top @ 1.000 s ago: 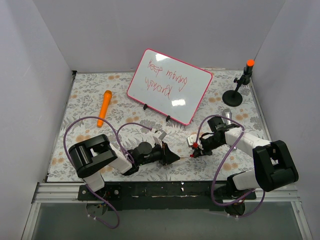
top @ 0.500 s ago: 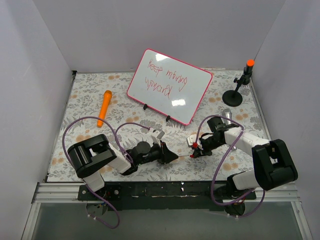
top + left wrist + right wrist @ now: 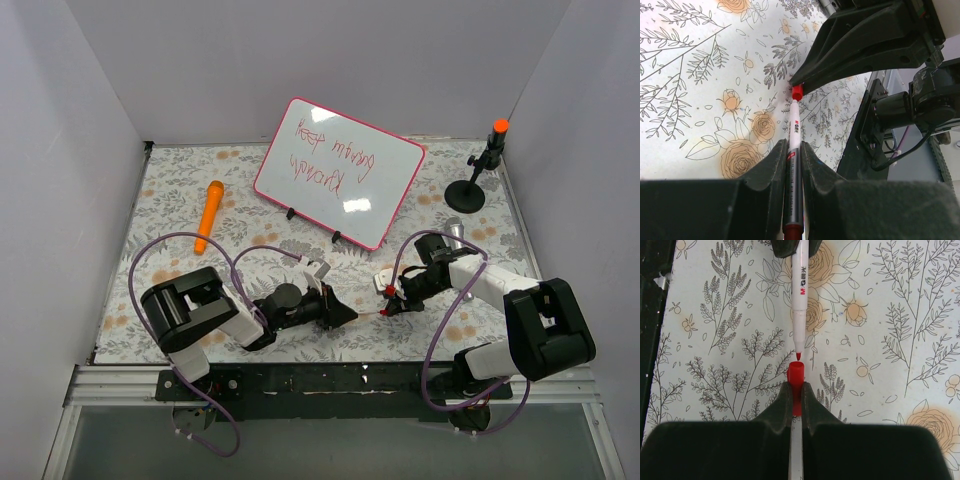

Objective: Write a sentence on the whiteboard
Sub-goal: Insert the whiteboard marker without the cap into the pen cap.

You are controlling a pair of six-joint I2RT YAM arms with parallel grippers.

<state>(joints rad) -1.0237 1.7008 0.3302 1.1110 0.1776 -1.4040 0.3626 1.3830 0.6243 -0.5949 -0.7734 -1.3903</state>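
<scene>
Two lines of the sentence (image 3: 320, 166) (red scrawl) are legible

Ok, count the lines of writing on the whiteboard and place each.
2. The far line runs across the whiteboard's far half; the near line sits beneath it, closer to the black feet. Nothing covers the board, so none looks hidden.

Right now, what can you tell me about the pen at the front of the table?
The pen is a slim marker: white plastic-looking barrel, printed lettering, bare red tip. The left pincer clamps its barrel, holding it over the flowered cloth. Its tip points at its red cap, held in the right pincer, a small gap away.
</scene>
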